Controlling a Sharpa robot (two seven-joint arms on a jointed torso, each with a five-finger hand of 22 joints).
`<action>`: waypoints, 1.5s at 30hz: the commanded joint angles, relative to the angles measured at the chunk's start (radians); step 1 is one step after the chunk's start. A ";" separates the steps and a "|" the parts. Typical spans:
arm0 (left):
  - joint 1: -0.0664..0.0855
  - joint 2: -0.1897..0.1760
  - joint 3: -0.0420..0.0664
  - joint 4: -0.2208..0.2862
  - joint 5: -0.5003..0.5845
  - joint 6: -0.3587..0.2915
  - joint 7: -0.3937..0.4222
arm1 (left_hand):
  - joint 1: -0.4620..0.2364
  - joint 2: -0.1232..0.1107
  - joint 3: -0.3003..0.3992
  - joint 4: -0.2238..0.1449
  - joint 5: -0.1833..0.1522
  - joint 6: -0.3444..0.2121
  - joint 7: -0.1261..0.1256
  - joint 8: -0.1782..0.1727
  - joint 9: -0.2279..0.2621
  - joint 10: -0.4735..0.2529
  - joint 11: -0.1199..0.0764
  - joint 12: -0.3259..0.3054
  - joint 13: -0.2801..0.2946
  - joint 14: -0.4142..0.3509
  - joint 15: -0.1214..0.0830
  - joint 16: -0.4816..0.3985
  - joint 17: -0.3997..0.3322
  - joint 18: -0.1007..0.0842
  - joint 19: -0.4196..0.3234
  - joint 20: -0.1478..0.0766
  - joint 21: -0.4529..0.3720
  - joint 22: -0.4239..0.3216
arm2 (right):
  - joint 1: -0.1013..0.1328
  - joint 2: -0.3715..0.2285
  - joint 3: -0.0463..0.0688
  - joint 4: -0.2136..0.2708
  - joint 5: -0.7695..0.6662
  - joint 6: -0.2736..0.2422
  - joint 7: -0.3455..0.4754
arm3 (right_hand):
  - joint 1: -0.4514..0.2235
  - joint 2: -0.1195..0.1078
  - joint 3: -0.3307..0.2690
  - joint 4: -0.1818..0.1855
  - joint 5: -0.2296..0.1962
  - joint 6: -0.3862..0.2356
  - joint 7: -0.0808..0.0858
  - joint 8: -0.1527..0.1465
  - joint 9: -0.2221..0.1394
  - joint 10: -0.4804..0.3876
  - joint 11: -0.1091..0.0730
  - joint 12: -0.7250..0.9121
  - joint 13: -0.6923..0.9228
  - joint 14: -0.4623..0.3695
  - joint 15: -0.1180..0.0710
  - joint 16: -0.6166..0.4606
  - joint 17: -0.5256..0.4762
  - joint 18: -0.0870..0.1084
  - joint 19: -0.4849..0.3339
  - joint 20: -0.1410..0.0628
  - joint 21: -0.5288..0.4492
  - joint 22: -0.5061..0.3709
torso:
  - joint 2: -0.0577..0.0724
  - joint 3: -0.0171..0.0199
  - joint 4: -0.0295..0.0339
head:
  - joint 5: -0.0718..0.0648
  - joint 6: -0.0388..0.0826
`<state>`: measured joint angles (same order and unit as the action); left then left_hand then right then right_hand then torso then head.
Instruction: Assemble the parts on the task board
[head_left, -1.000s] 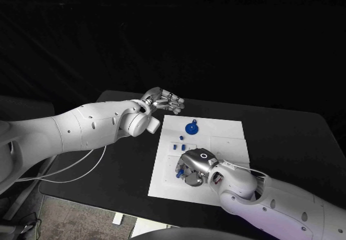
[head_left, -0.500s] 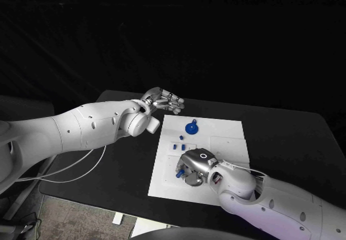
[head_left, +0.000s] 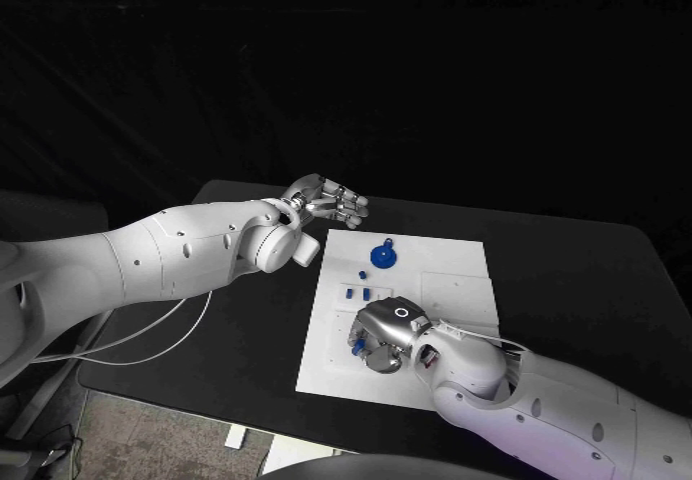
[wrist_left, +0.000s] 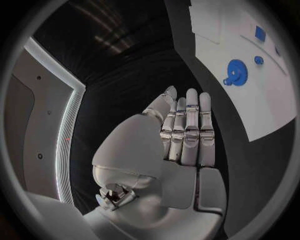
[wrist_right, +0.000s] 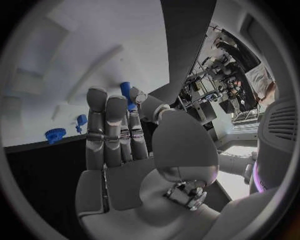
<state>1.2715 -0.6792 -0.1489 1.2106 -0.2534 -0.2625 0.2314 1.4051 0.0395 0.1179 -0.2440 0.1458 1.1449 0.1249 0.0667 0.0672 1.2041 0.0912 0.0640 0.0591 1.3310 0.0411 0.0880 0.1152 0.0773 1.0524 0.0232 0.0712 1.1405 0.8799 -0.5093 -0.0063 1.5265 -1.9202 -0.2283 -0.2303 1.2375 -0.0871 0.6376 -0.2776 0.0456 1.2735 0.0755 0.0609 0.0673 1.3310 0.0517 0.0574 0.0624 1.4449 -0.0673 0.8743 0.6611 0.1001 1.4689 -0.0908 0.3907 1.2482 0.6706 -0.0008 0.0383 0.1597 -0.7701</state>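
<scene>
The white task board (head_left: 447, 270) lies in the middle of the black table. On its far end sit a blue gear (head_left: 382, 257) and a small blue piece (head_left: 359, 273); two blue pegs (head_left: 369, 292) stand nearer. My right hand (head_left: 385, 336) hovers low over the board's near left part. In the right wrist view its thumb and a finger pinch a blue peg (wrist_right: 126, 94), also seen beside its fingers (head_left: 356, 345). My left hand (head_left: 326, 203) hangs open over the table beyond the board's far left corner, fingers straight (wrist_left: 187, 130), holding nothing.
The left wrist view shows the board (wrist_left: 269, 100) with the gear (wrist_left: 235, 72) and a small blue piece (wrist_left: 259, 60) on it. The right wrist view shows the gear (wrist_right: 55, 134) too. A white cable (head_left: 159, 335) trails off the table's left edge.
My right hand has shifted slightly to the left over the board with the blue peg at its fingers. The left arm has not moved.
</scene>
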 joint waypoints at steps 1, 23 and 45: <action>0.001 0.002 0.001 0.001 0.006 0.015 0.003 | -0.001 0.007 0.000 0.003 -0.006 -0.006 -0.002 -0.003 0.000 -0.002 0.003 -0.003 -0.001 0.001 0.004 -0.003 0.001 0.005 0.008 0.002 -0.003 -0.001 | -0.005 0.007 -0.006 -0.001 -0.017 0.045 -0.002 | -0.003 0.012 0.002 0.004 0.005 0.004 0.001 0.003 0.002 0.034 -0.032 0.003 -0.001 0.000 -0.003 -0.006 -0.002 0.011 0.032 -0.003 -0.009 0.001 | 0.000 -0.0005 0.0002 | 0.000 0.000; 0.001 -0.002 0.000 0.003 0.006 0.019 -0.001 | -0.001 0.006 0.000 0.006 -0.007 -0.008 -0.002 -0.003 0.000 -0.003 0.003 -0.003 -0.001 0.000 0.005 -0.003 0.001 0.005 0.008 0.002 -0.003 -0.008 | -0.003 0.015 -0.022 -0.007 0.002 0.022 0.006 | -0.038 -0.025 -0.110 0.016 0.093 -0.075 0.016 0.002 -0.002 -0.047 -0.009 0.003 -0.002 0.001 0.017 -0.001 -0.022 0.018 0.036 0.016 -0.041 -0.013 | 0.000 0.0008 -0.0006 | -0.002 0.001; 0.001 -0.005 0.000 0.003 0.006 0.025 -0.006 | -0.002 0.004 -0.001 0.009 -0.008 -0.010 -0.002 -0.003 0.000 -0.005 0.004 -0.003 -0.001 -0.001 0.006 -0.003 0.001 0.005 0.008 0.003 -0.003 -0.013 | -0.003 -0.012 -0.022 0.018 0.055 -0.162 0.012 | 0.045 -0.098 -0.327 0.075 0.097 -0.209 0.037 0.002 -0.005 -0.259 0.043 0.009 -0.003 -0.009 0.055 0.004 -0.067 0.057 0.035 0.055 -0.100 -0.080 | 0.000 0.0011 -0.0005 | -0.007 0.005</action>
<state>1.2715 -0.6845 -0.1494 1.2115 -0.2534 -0.2531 0.2213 1.4051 0.0395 0.1153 -0.2414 0.1420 1.1422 0.1223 0.0667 0.0672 1.2041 0.0912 0.0640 0.0591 1.3309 0.0411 0.0880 0.1148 0.0772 1.0560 0.0269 0.0712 1.1281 0.8782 -0.5198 -0.0281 1.5390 -1.8861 -0.3284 -0.2333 1.2763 -0.1864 0.3186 -0.2075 0.1470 1.0699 0.1159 0.0665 0.0636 1.0799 0.0949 0.0652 0.0602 1.4357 -0.0188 0.8743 0.5951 0.1405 1.4654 -0.0438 0.2933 1.1697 0.6708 0.0003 0.0375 0.1531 -0.7654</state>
